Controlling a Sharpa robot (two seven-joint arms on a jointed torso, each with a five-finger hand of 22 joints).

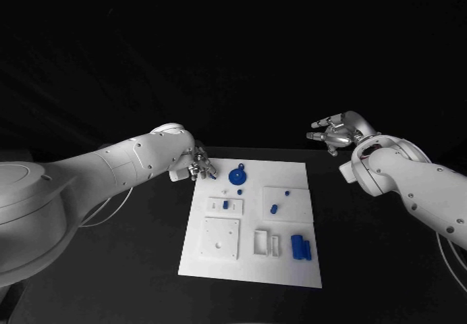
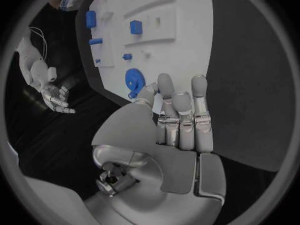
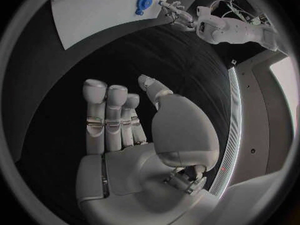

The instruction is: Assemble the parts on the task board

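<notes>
The white task board (image 1: 292, 270) lies in the middle of the black table. A blue gear (image 1: 237, 177) sits near its far left corner. My left hand (image 1: 200, 165) hovers just left of that gear at the board's far edge, fingers closed on a small blue piece. In the left wrist view the left hand's fingers (image 2: 181, 115) stretch out just short of the gear (image 2: 134, 79). My right hand (image 1: 336, 135) is raised beyond the board's far right corner, fingers spread and empty. The right wrist view shows this right hand (image 3: 125, 130) above black cloth past the table's edge.
Small blue pieces (image 1: 226, 203) (image 1: 275, 208) stand in raised white blocks mid-board. Two blue blocks (image 1: 301, 247) lie near the front right beside a white bracket (image 1: 264, 243). A square white plate (image 1: 221, 237) sits front left. Black table surrounds the board.
</notes>
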